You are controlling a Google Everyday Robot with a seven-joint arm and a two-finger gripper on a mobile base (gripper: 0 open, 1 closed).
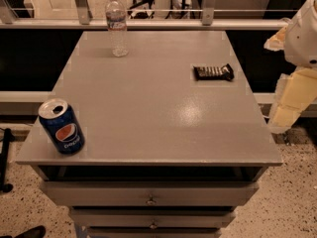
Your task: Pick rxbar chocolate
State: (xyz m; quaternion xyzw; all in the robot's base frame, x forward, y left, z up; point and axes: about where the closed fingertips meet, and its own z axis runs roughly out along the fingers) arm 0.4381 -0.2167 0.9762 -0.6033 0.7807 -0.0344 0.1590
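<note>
The rxbar chocolate point(213, 72) is a small flat dark bar with pale lettering and crimped ends. It lies flat on the grey table top point(148, 103), near the right edge and toward the back. My gripper point(289, 108) hangs off the table's right side, beyond the edge, to the right of the bar and somewhat nearer the camera. It touches nothing and holds nothing that I can see. The white arm point(302, 33) rises above it at the frame's right edge.
A blue Pepsi can point(61, 126) stands at the front left corner. A clear plastic water bottle point(117, 25) stands at the back, left of centre. A railing point(148, 21) runs behind the table. Drawers point(148, 195) are below the front edge.
</note>
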